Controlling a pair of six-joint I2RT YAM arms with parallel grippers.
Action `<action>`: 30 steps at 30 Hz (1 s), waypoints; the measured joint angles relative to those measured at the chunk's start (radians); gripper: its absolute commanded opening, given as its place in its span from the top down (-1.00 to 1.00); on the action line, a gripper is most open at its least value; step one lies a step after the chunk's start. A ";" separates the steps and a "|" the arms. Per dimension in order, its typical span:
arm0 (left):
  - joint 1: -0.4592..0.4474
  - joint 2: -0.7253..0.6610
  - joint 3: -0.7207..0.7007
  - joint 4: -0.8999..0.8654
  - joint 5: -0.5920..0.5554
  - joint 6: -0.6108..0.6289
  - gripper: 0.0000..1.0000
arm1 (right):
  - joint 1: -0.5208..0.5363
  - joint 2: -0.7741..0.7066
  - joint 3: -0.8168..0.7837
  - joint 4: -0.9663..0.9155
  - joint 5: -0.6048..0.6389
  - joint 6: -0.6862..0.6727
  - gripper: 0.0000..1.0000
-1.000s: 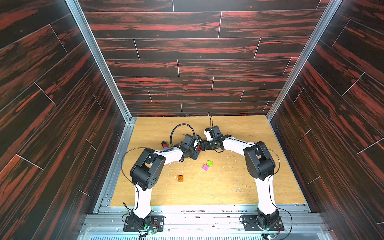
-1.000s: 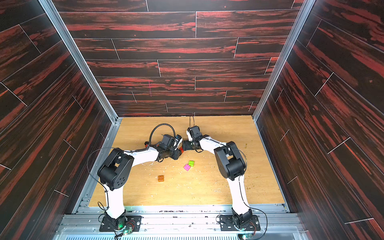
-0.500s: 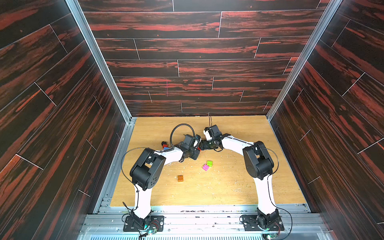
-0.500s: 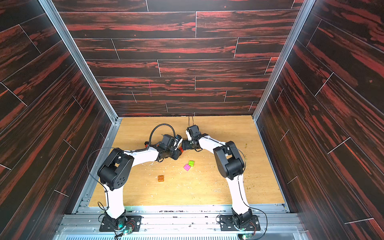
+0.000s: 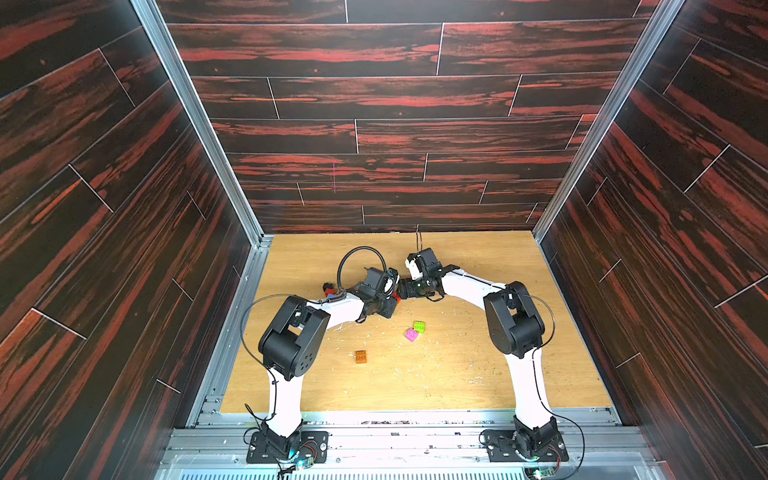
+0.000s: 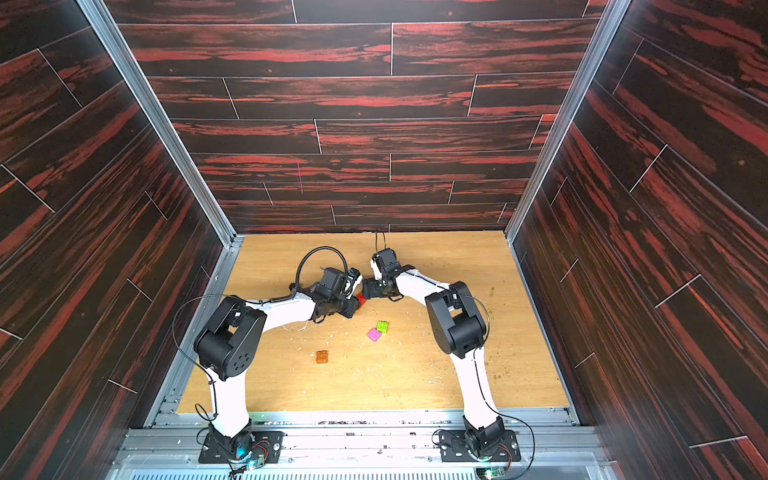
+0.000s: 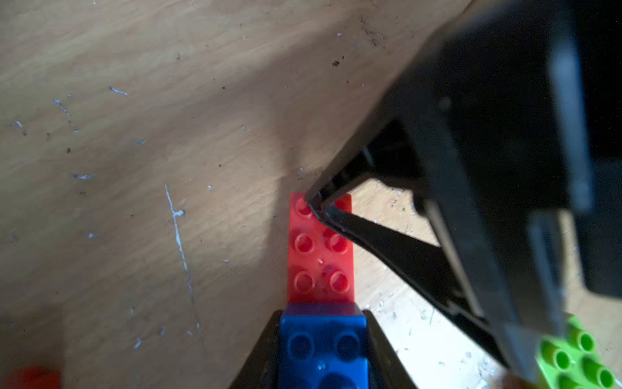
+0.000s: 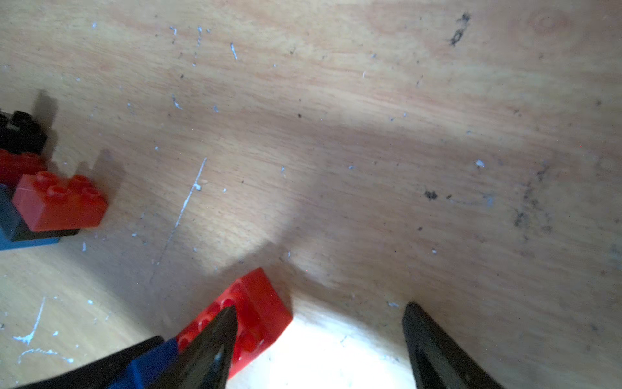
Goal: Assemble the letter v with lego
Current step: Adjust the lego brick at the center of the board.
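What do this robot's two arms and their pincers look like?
The left arm and right arm match: white tubular links, bulky rounded black joint housings, black base plates. Thin black cables trail along both; a large black cable loop arches over the left wrist. The left pincer and right pincer each have two black fingers tapering to points.

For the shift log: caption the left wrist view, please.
Left tool shut on blue brick at one end of long red brick; finger of right tool at the other end.
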 measured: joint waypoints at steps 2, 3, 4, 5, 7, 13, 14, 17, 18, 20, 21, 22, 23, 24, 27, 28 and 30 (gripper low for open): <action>0.000 -0.001 0.000 0.001 0.000 -0.006 0.38 | 0.000 0.001 0.002 -0.002 0.000 0.000 -0.60; 0.000 -0.002 0.000 0.000 0.000 -0.008 0.38 | 0.000 0.001 0.003 -0.003 0.000 0.000 -0.60; 0.000 -0.005 0.000 0.001 0.003 -0.010 0.39 | 0.000 0.002 0.004 -0.003 0.000 0.000 -0.60; 0.000 -0.010 -0.001 0.002 0.007 -0.013 0.39 | 0.000 0.003 0.005 -0.003 0.000 0.000 -0.60; -0.001 -0.023 -0.005 0.005 0.014 -0.018 0.40 | 0.001 0.005 0.006 -0.002 0.001 0.000 -0.60; -0.003 -0.067 -0.021 0.013 0.023 -0.029 0.41 | 0.001 0.006 0.008 -0.002 0.001 0.000 -0.60; -0.003 -0.070 -0.021 0.012 0.023 -0.032 0.42 | 0.002 0.006 0.008 -0.001 0.002 0.000 -0.60; -0.003 -0.076 -0.021 0.000 0.023 -0.045 0.43 | 0.002 0.005 0.005 0.007 0.002 0.000 -0.61; -0.003 -0.081 -0.025 -0.005 0.022 -0.052 0.44 | 0.002 0.003 -0.002 0.016 0.002 0.000 -0.61; -0.003 -0.108 -0.056 -0.005 0.014 -0.068 0.46 | 0.004 -0.004 -0.018 0.036 0.003 -0.001 -0.63; -0.003 -0.134 -0.082 -0.011 0.003 -0.078 0.48 | 0.004 -0.011 -0.032 0.050 0.003 -0.004 -0.64; -0.003 -0.160 -0.109 -0.012 -0.004 -0.087 0.51 | 0.005 -0.018 -0.046 0.063 0.002 -0.005 -0.64; -0.004 -0.199 -0.146 -0.013 -0.014 -0.101 0.52 | 0.005 -0.029 -0.065 0.076 0.001 -0.008 -0.65; -0.004 -0.241 -0.182 -0.014 -0.025 -0.115 0.53 | 0.005 -0.042 -0.082 0.080 -0.002 -0.008 -0.66; -0.005 -0.364 -0.266 -0.018 -0.058 -0.161 0.54 | 0.005 -0.083 -0.136 0.079 -0.018 -0.008 -0.67; -0.006 -0.398 -0.284 -0.021 -0.071 -0.177 0.54 | 0.005 -0.095 -0.150 0.074 -0.023 -0.007 -0.67; -0.011 -0.457 -0.309 -0.030 -0.092 -0.211 0.57 | 0.005 -0.117 -0.173 0.061 -0.034 -0.003 -0.67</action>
